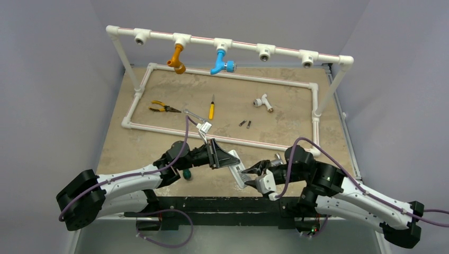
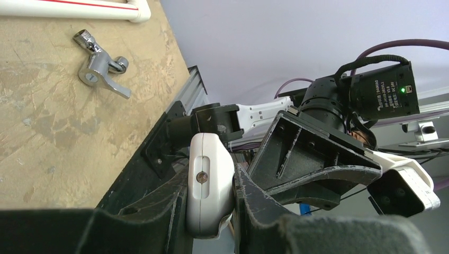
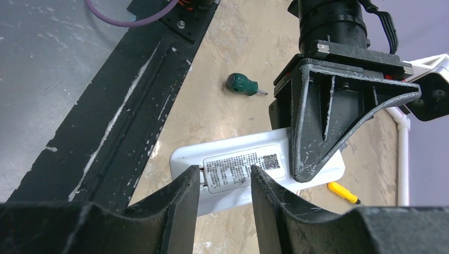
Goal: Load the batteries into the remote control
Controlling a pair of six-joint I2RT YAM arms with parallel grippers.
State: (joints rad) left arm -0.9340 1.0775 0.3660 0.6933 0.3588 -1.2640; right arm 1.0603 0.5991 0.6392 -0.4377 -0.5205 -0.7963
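Left gripper (image 1: 224, 158) clamps the remote control (image 3: 233, 148) off the tabletop so the parted, empty right gripper (image 3: 225, 172) can reach its back.

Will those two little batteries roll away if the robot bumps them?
Probably, a bit. The batteries are round and lie on their sides on the flat table, so a nudge would likely roll them. The white pipe frame around them should stop them.

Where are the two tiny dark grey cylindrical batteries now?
In the top view, the batteries lie side by side inside the white pipe frame, between the yellow-handled screwdriver and the white pipe tee.
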